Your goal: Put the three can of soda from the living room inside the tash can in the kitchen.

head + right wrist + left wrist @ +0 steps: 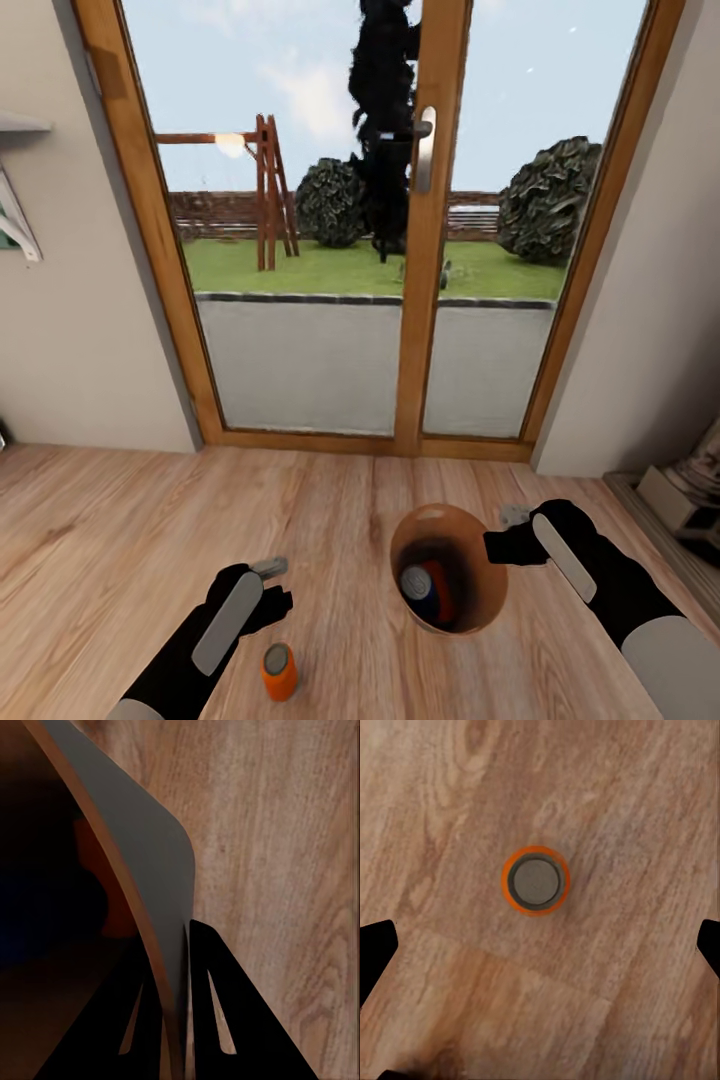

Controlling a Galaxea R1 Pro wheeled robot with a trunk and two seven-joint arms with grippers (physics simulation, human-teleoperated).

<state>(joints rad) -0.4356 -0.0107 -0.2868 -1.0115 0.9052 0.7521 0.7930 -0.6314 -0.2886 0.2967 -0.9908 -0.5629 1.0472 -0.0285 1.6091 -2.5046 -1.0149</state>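
Step in hand, as I read it: collecting the last can before the bin goes to the kitchen, none of which shows here. Orange can (279, 671) stands upright on the wood floor (120, 540) at about 6 o'clock in the head view, nearest the robot, grey top up. Left gripper (275, 585) hangs just above and slightly beyond it, not touching; in the left wrist view the can (535, 880) sits nearly centred between the two dark fingertips (375, 952) at the frame's sides, so the gripper is spread wide and empty. Next move likely calls for a straight descent around the can, then closing on its sides, a small centring correction first. At about 5 o'clock the bin (475, 590) is tilted with its mouth toward the camera, brown inside showing. Two cans lie inside: a blue can (418, 585) with grey top and a reddish can (440, 592) behind it. Right gripper (500, 545) is at the bin's rim at roughly 2 o'clock of the mouth; the right wrist view shows its fingers (217, 1020) pinched on the bin wall (142, 847), one inside, one outside, so it is clenched on the rim. Whether the bin's base touches the floor, cannot tell. Far, at 12 o'clock, wood-framed glass doors (430, 300) with a metal handle (426, 148), garden beyond.
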